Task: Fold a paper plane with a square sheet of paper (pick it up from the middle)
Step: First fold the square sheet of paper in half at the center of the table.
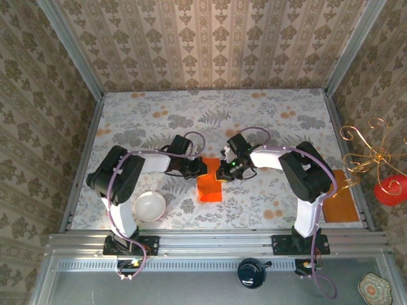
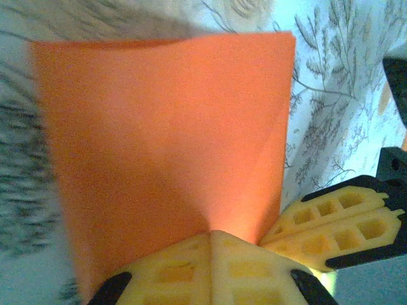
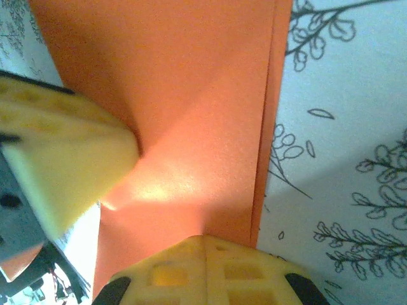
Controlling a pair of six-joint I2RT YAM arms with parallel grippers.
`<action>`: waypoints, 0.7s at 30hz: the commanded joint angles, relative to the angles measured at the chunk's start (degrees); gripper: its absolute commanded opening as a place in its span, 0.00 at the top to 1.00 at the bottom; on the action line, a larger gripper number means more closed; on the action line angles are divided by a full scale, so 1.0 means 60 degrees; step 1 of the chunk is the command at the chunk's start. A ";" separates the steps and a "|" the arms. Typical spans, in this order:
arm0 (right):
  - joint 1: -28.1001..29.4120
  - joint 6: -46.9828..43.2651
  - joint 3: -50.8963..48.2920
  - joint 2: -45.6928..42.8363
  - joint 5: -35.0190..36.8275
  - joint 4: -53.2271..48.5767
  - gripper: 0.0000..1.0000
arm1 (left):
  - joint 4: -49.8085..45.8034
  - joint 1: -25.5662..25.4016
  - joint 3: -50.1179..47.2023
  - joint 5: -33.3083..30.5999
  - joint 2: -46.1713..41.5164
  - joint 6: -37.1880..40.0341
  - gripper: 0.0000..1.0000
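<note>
The bright orange square sheet of paper [image 1: 210, 188] lies folded on the flowered table, between the two arms. In the right wrist view the sheet of paper [image 3: 203, 82] shows two layers, the lower one's edge peeking out along its right side, and a faint diagonal crease. My left gripper [image 1: 205, 169] is shut, its tips [image 2: 213, 232] resting on the sheet of paper [image 2: 165, 121] toward its far end. My right gripper [image 1: 223, 173] is shut too, its tips [image 3: 203, 237] down on the sheet close to its edge. The two grippers nearly touch; the left one's fingers [image 3: 70, 159] show beside the right one.
A white bowl [image 1: 149, 206] sits at the front left, by the left arm's base. A duller brownish-orange rectangle [image 1: 340, 204] lies at the table's right edge. A gold wire stand with a red ornament [image 1: 388, 189] shows in front of the right wall. Patterned walls enclose three sides.
</note>
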 commanded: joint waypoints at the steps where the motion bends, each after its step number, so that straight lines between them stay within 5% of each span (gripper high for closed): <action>1: -0.0001 -0.0125 -0.1153 0.1387 0.4226 -0.2521 0.95 | -0.0656 0.0861 -0.0562 -0.0515 -0.0229 0.0504 0.91; 8: 0.0043 -0.0140 -0.1098 0.1344 0.4287 -0.2593 0.95 | -0.1744 0.2005 -0.0637 -0.0743 -0.1496 0.1060 0.91; 13: 0.0043 -0.0140 -0.1083 0.1302 0.4274 -0.2629 0.95 | -0.1422 0.0991 -0.0197 -0.0638 -0.2034 0.0380 0.91; 21: 0.0043 -0.0118 -0.1097 0.1378 0.4254 -0.2611 0.95 | -0.0625 -0.0055 0.0466 -0.0378 -0.0498 -0.0303 0.91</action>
